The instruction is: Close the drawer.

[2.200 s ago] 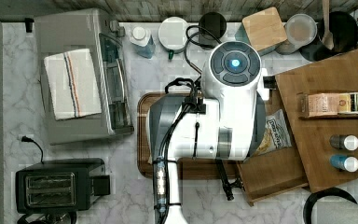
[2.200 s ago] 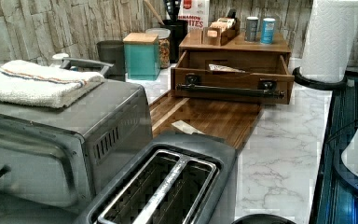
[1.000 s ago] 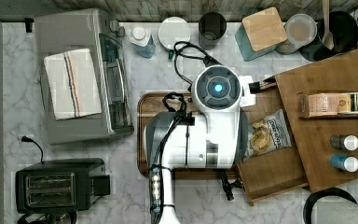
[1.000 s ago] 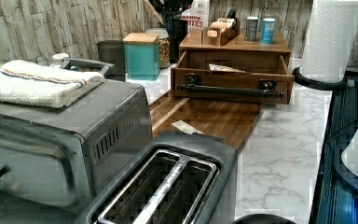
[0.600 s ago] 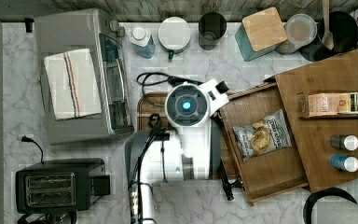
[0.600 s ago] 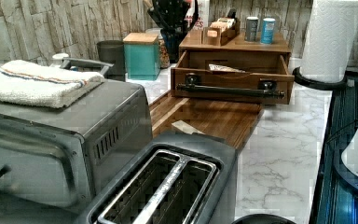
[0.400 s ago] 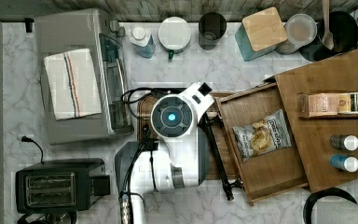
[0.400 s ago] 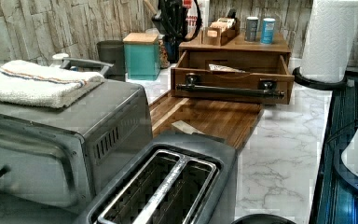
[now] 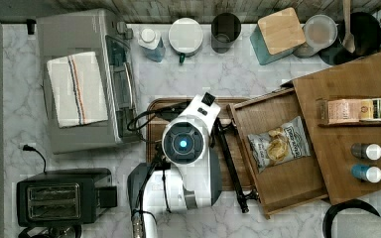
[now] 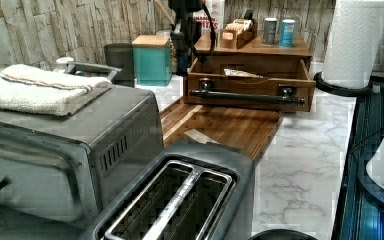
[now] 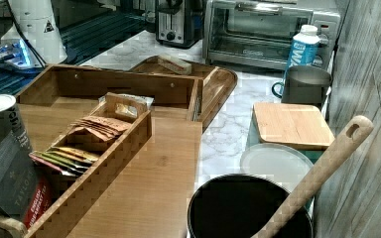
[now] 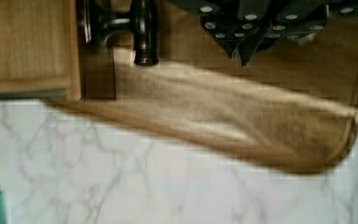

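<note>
The shallow medium-brown wooden drawer [image 9: 283,184] stands pulled well out of its matching wooden organizer box [image 9: 349,79], sticking out toward the top view's left, and a crinkled snack bag [image 9: 279,144] lies flat on its floor. Across the drawer's front runs a long dark metal bar handle [image 9: 230,163], carried on two posts.

The white robot arm [image 9: 184,148] hangs over the darker rounded-corner wooden serving tray [image 9: 155,130], just to the top view's left of that handle. In the wrist view the black claw [image 12: 242,49] hangs well above the tray's surface with its two tips drawn close together, nearly shut and holding nothing. One end of the bar handle and its post [image 12: 140,28] sit below and to the side of the claw, apart from it, with the drawer's front corner [image 12: 28,46] next along. So the claw is outside the drawer, in front of the drawer face and higher than the handle's end, not touching the wood.

In the left view the drawer's face [image 10: 250,92] looks toward the camera, handle across it, and the dark arm [image 10: 187,30] comes down at the left view's left end of the drawer, beside a teal canister with a light wood lid [image 10: 152,57]. In the right view the open drawer [image 11: 109,87] reaches away from the organizer top toward the tray. All of it rests on the white marble counter [image 9: 198,74].
</note>
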